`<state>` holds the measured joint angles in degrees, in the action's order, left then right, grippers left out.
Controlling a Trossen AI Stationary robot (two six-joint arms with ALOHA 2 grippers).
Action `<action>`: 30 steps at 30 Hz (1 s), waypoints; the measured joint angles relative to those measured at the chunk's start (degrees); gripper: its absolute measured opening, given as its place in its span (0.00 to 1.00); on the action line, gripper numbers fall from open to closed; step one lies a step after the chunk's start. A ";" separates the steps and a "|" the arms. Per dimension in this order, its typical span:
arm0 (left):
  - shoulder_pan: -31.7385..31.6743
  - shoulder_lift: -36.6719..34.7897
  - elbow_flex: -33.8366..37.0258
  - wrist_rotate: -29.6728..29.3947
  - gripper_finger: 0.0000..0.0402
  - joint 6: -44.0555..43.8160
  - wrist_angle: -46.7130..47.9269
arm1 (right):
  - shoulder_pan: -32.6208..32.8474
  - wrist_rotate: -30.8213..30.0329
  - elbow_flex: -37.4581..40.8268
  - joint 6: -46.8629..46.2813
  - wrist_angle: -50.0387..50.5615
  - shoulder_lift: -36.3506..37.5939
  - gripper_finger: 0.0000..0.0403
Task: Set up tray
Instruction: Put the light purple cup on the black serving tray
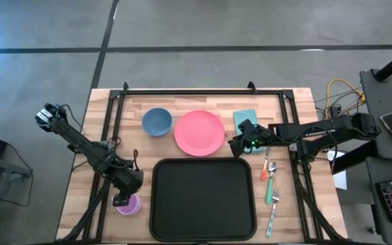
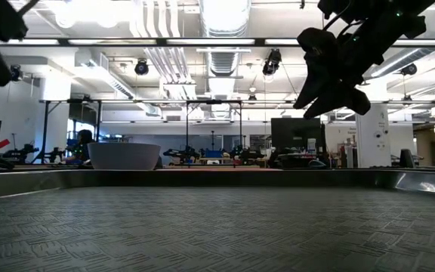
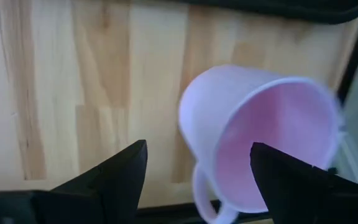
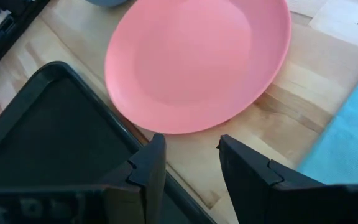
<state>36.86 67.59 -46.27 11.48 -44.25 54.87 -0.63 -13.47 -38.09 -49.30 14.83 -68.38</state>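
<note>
The black tray [image 1: 203,199] lies at the table's near middle; its far corner [image 4: 55,124] shows in the right wrist view. A pink plate [image 1: 199,132] [image 4: 197,62] rests beyond it. A lavender cup [image 1: 129,205] [image 3: 260,137] stands upright left of the tray. My left gripper [image 1: 123,197] [image 3: 197,171] is open and hovers over the cup, one finger on each side of its rim. My right gripper [image 1: 237,145] [image 4: 191,155] [image 2: 331,75] is open, raised above the plate's right edge and the tray's far right corner.
A blue bowl [image 1: 156,121] [image 2: 124,155] sits left of the plate. A teal napkin [image 1: 245,118] [image 4: 353,137] lies to the plate's right. Cutlery with coloured handles [image 1: 271,187] lies right of the tray. Black frame rails [image 1: 203,91] run along the table's edges.
</note>
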 joint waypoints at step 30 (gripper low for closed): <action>-9.57 -0.02 -5.30 -4.09 0.00 11.24 6.71 | -1.15 -1.57 -0.04 0.22 -0.06 0.00 0.34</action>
<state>27.29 67.57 -51.57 7.40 -33.01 61.58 -1.78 -15.05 -38.13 -49.08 14.76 -68.38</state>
